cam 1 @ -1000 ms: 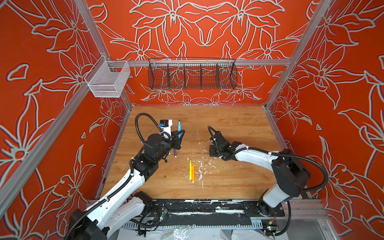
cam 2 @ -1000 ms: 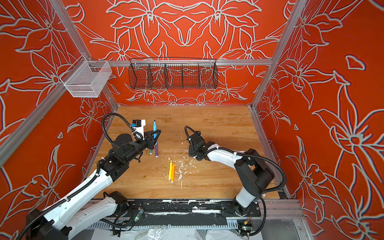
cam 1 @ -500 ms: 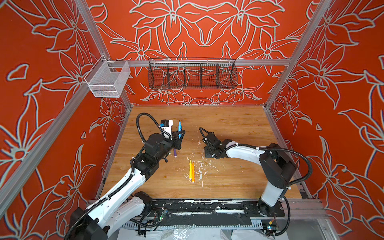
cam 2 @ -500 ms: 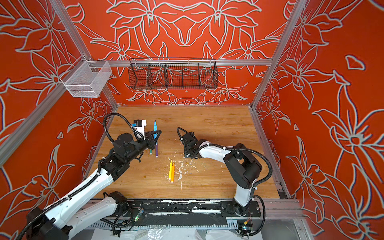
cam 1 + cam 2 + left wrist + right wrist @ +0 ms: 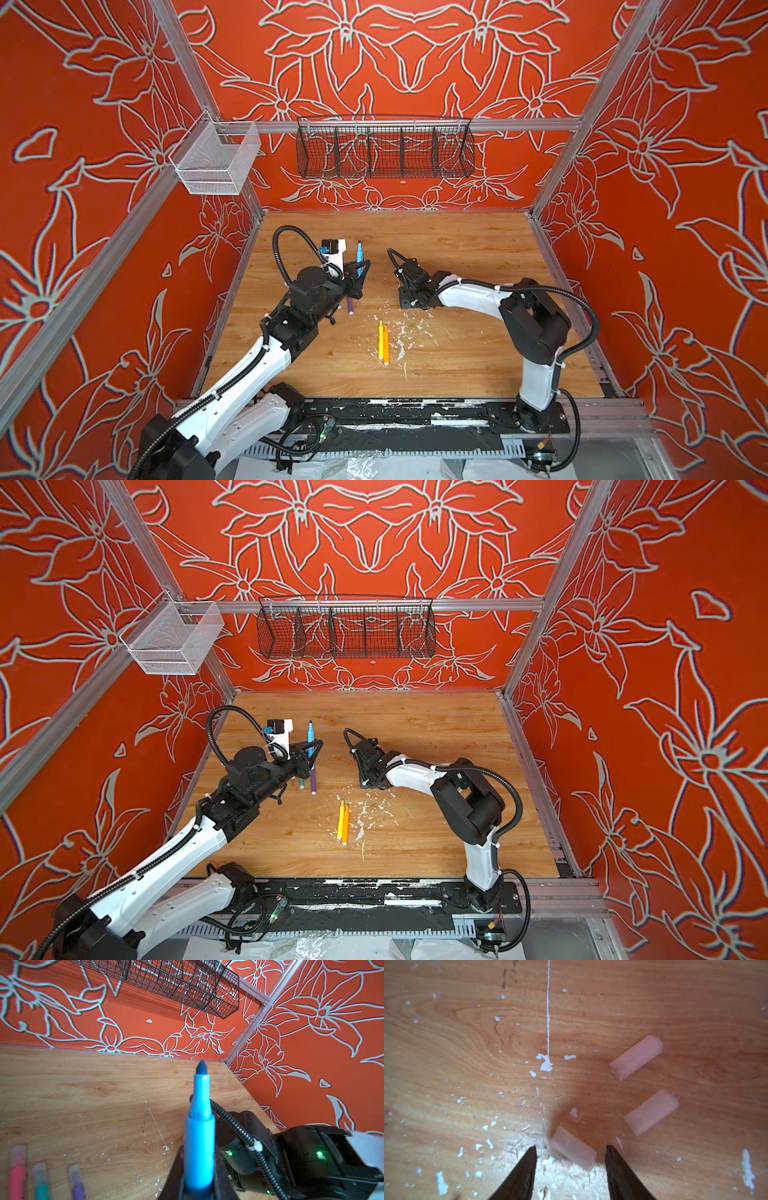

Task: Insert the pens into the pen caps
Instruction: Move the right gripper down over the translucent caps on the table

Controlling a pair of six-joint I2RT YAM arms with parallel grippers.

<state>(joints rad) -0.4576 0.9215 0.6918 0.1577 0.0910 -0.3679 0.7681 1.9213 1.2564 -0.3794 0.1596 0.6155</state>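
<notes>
My left gripper is shut on a blue pen, uncapped, its dark tip pointing toward the back wall. In both top views it hangs over the table's left half, the blue pen sticking out past the left gripper. My right gripper is open, low over the wood, with one translucent pen cap lying between its fingertips. Two more caps lie beside it. A yellow pen and an orange pen lie side by side mid-table.
Pink, green and purple pens lie in a row under my left arm, each with a pale end. White paint flecks dot the wood. A black wire basket and a white mesh basket hang on the walls.
My right arm has swung left toward the table's middle, bringing its gripper down over the caps. The left arm and the blue pen have stayed put.
</notes>
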